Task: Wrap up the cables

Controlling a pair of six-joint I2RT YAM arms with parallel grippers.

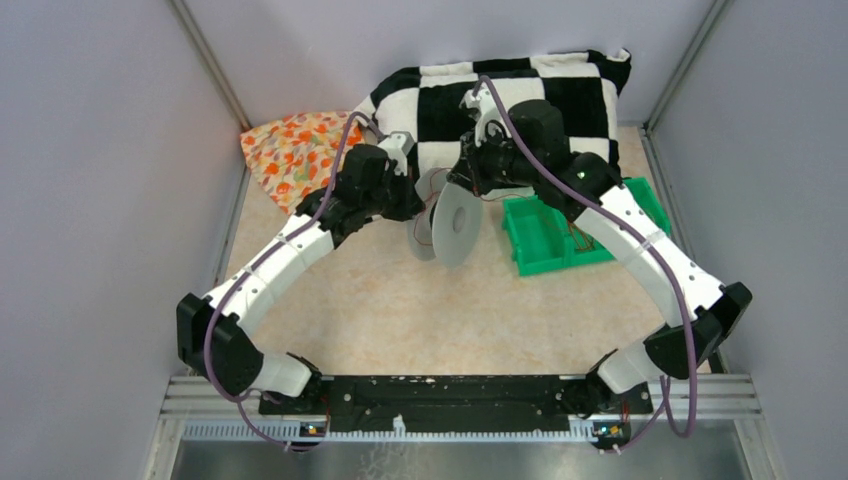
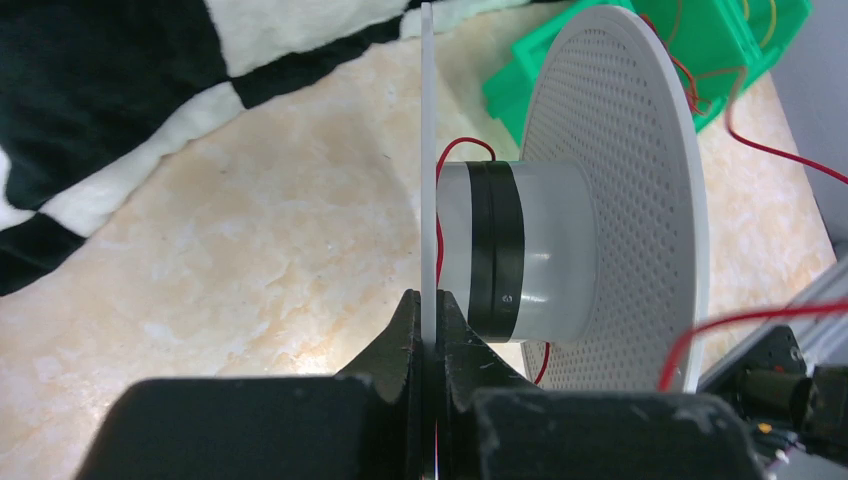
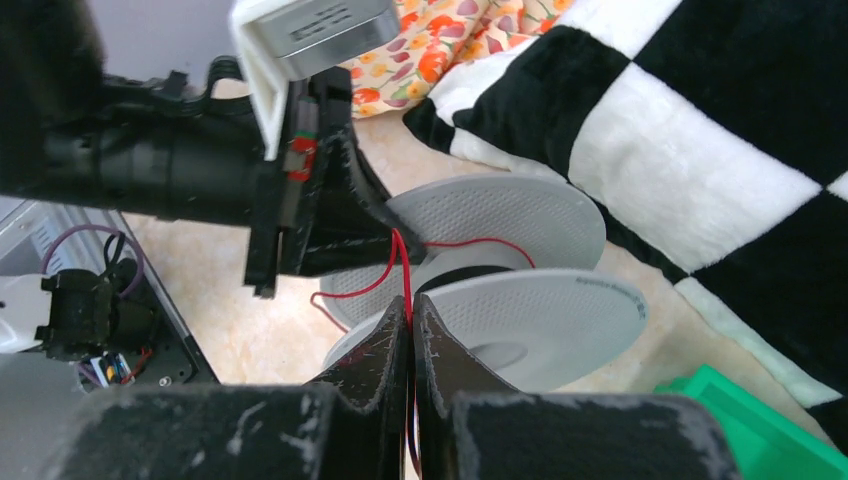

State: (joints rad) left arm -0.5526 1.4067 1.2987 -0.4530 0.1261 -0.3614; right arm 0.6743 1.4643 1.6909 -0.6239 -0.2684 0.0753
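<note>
Right wrist view: right gripper (image 3: 410,318) clenched on a red cable (image 3: 402,268) leading to the spool (image 3: 540,312).
Left gripper (image 2: 432,325) clamps the spool's rim; the spool's axis lies crosswise, just ahead of the right gripper.

1. A robotics lab test cell: plain pale grey panel walls (image 1: 90,150), joined by slanting aluminium corner struts (image 1: 210,60), box in a beige marble-patterned table (image 1: 420,310).
2. Two white-and-black jointed robot arms, the left arm (image 1: 290,250) and the right arm (image 1: 640,240), trail purple cords (image 1: 688,330) and are bolted to a black mounting plate (image 1: 440,400) on a ribbed aluminium rail (image 1: 200,395).
3. Only a few props lie about: a black-and-white checked plush blanket (image 1: 560,85), an orange-flowered cloth (image 1: 290,150) and a green plastic bin (image 1: 545,235).
</note>
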